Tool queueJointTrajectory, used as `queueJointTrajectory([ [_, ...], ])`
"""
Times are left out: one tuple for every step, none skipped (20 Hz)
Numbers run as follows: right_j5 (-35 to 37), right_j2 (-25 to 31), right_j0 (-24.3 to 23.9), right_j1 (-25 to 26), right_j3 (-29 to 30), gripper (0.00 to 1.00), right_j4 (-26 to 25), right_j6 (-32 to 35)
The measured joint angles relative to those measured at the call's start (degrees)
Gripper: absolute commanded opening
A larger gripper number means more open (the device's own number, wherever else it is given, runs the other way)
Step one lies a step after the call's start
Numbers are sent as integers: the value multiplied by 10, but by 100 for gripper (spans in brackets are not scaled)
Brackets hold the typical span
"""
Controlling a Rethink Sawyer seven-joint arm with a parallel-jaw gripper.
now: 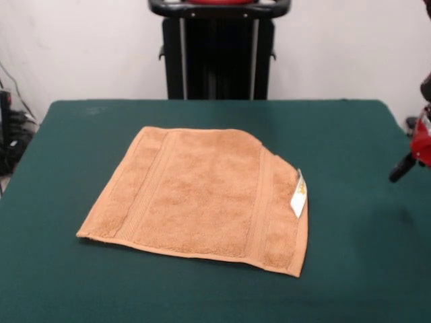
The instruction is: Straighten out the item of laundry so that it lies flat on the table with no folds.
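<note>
Tan-orange towel point(202, 195) spread on the dark green worktop point(350, 269), near the centre, turned slightly askew. Mostly flat; corner at 2 o'clock folded in, leaving a slanted edge. Woven border bands near the 9 and 3 o'clock ends. Small white tag point(298, 195) on the 3 o'clock edge. Red and black arm part point(416, 151) at the 3 o'clock picture edge, claw state unclear
</note>
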Motion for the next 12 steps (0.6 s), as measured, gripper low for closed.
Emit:
queueJointTrajectory([
  [7,-1,2,7,-9,0,-2,0],
  [13,-1,3,13,-17,0,-5,0],
  [20,-1,5,20,-25,0,-7,0],
  [24,-1,5,24,-31,0,-8,0],
  [28,-2,6,30,-36,0,-8,0],
  [31,-2,6,34,-40,0,-9,0],
  [34,-3,7,37,-43,0,-9,0],
  [36,-3,7,41,-45,0,-9,0],
  [40,-6,8,47,-50,0,-10,0],
  [42,-7,8,50,-52,0,-10,0],
  [43,-8,8,51,-54,0,-10,0],
  [45,-9,9,54,-56,0,-10,0],
])
